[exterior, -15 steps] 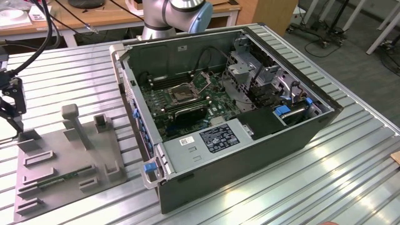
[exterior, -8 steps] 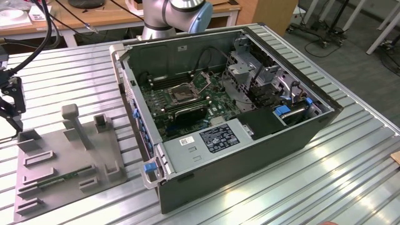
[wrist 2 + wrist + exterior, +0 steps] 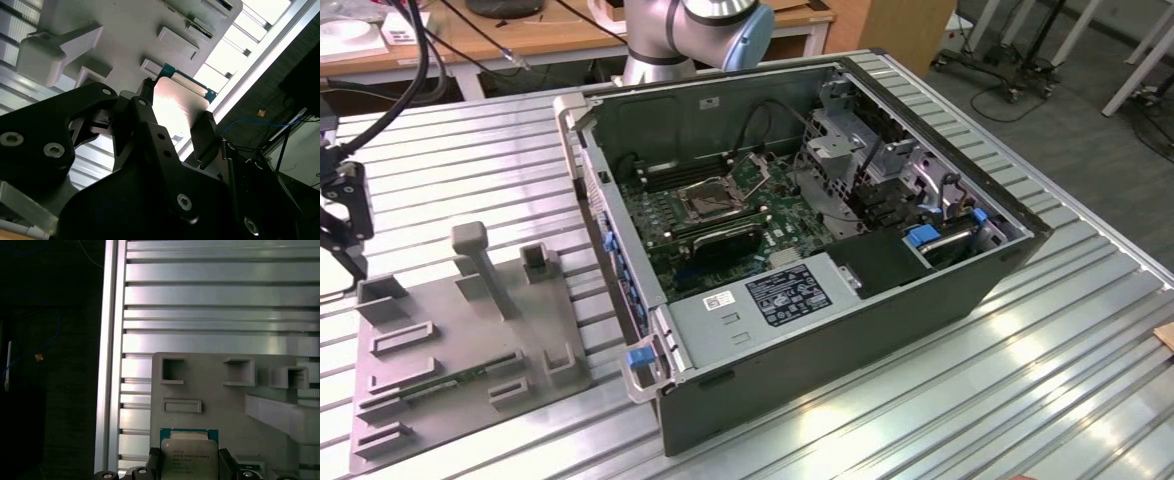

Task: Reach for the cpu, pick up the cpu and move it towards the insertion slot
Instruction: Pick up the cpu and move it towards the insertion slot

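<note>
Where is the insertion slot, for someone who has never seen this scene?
Find the open computer case on the slatted table and the green circuit board inside. The insertion slot sits toward the exterior view's left of that board: a square with shiny metal frame and dark centre, flanked by long, narrow black memory slots.

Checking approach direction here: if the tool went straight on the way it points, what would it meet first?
The grey fixture plate, beyond the cpu held between the fingers. The tool is still some way above the plate.
</note>
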`<state>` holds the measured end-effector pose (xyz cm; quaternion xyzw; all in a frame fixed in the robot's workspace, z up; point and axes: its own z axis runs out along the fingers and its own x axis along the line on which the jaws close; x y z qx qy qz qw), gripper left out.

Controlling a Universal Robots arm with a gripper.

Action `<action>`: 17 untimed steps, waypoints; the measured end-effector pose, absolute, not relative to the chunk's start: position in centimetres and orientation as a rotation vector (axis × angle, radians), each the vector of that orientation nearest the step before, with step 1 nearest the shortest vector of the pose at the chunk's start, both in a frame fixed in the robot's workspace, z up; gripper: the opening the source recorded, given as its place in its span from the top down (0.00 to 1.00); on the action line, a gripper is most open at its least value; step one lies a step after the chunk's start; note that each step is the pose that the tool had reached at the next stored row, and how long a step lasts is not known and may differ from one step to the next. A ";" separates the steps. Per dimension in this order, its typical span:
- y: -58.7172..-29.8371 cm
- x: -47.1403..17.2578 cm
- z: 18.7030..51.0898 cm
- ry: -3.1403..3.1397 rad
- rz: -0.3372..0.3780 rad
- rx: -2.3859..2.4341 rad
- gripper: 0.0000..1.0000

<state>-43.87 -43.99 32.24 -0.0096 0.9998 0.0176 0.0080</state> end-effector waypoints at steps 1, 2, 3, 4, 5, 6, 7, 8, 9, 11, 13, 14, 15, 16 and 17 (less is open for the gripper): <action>-44.0 -43.9 32.3 3.125 0.055 -0.030 0.46; -44.0 -43.9 32.3 3.125 0.055 -0.030 0.46; -44.0 -43.9 32.3 3.125 0.055 -0.030 0.46; -44.0 -43.9 32.4 3.125 0.055 -0.030 0.46; -44.0 -43.9 32.4 3.125 0.055 -0.030 0.46; -44.0 -43.9 32.5 3.125 0.055 -0.030 0.46; -44.0 -43.9 32.5 3.125 0.055 -0.030 0.46; -44.0 -43.9 32.5 3.125 0.055 -0.030 0.46; -44.0 -43.9 32.5 3.125 0.055 -0.030 0.46; -44.0 -43.9 32.5 3.125 0.055 -0.030 0.46; -44.0 -43.9 32.5 3.125 0.055 -0.030 0.46; -44.0 -43.9 32.6 3.125 0.055 -0.030 0.46; -44.0 -43.9 32.6 3.125 0.055 -0.030 0.46; -44.0 -43.9 32.6 3.125 0.055 -0.030 0.46; -44.0 -43.9 32.7 3.125 0.055 -0.030 0.46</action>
